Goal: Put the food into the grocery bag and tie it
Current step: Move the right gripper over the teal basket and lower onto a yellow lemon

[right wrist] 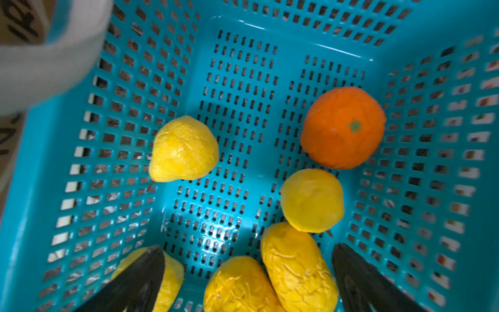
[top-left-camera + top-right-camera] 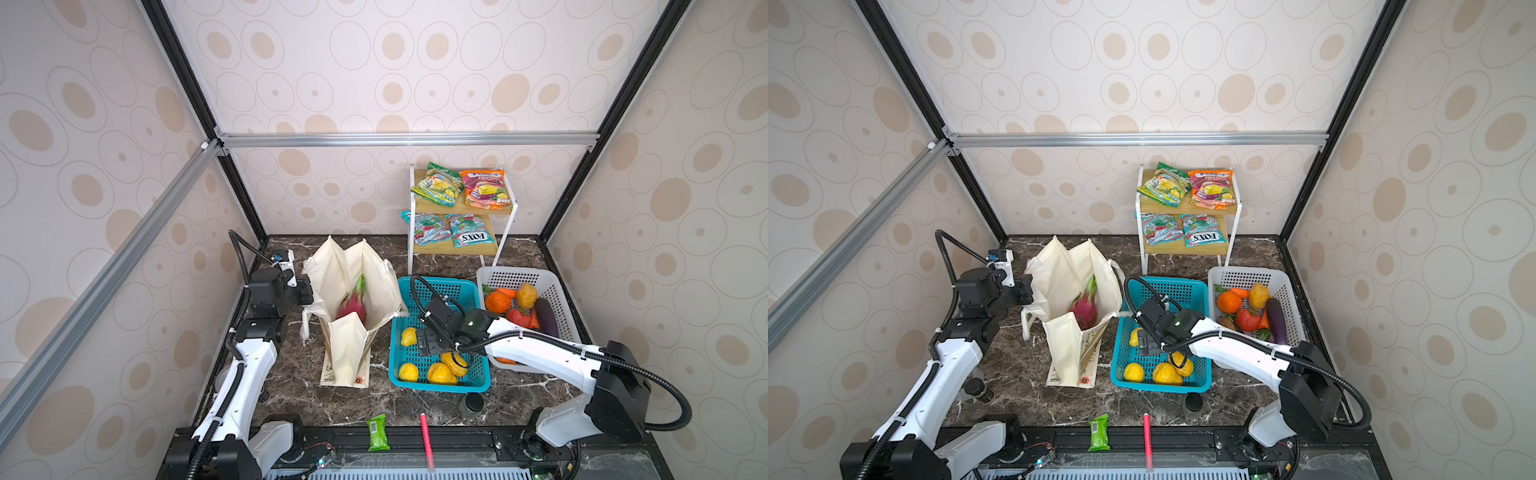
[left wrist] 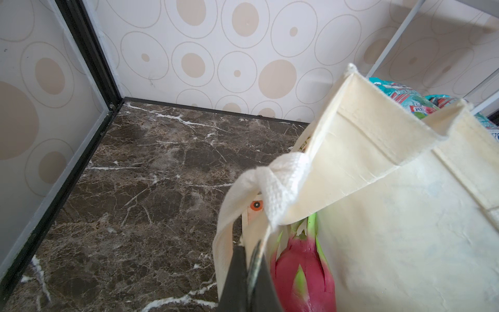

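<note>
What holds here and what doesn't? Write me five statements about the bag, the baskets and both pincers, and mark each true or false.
1. The dragon fruit lies inside the grocery bag. True.
2. The right pincer grips a yellow fruit. False: it is open over the blue basket and grips nothing.
3. The left pincer is shut on the edge of the grocery bag. True.
4. The eggplant lies in the blue basket. False: it lies in the white basket.
5. The orange packet lies on the top tier of the shelf. True.
</note>
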Tool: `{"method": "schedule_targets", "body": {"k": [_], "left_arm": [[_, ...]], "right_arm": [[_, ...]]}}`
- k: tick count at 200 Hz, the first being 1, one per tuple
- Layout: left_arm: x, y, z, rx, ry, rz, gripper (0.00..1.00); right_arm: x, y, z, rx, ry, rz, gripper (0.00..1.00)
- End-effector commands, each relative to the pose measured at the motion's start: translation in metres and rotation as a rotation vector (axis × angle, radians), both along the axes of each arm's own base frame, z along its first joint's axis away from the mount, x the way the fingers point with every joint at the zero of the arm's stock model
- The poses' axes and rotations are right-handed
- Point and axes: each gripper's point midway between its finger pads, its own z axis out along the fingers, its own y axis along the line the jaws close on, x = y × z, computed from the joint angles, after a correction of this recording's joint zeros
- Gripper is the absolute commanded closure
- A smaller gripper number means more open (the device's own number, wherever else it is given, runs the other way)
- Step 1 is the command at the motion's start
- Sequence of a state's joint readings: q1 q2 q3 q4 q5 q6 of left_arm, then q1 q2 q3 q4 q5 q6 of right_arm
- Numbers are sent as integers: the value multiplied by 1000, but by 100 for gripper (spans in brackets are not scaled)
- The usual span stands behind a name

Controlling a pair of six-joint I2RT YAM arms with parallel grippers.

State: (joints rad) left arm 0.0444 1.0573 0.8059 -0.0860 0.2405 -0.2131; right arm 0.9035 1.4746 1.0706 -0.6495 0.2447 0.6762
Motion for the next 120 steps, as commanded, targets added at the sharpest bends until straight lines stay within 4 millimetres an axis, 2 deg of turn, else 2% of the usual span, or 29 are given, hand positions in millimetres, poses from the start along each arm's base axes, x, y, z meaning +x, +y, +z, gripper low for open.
{"method": "schedule_targets", "body": {"k": [1,68,96,120], "left_arm": [[-5,0,-4,6,13,-3,100],[-5,0,-5,4,15,-5,100],[-5,1,-5,5,15,-3,100],[-6,0,-5,3,16,-2,100]], "right_arm": [[6,29,1,129,-1,9,1],[15,49,-23,227,46,-7,13],[24,44,-34,291,73,-67,21],[30,39,-41,251,68,-84,24]]}}
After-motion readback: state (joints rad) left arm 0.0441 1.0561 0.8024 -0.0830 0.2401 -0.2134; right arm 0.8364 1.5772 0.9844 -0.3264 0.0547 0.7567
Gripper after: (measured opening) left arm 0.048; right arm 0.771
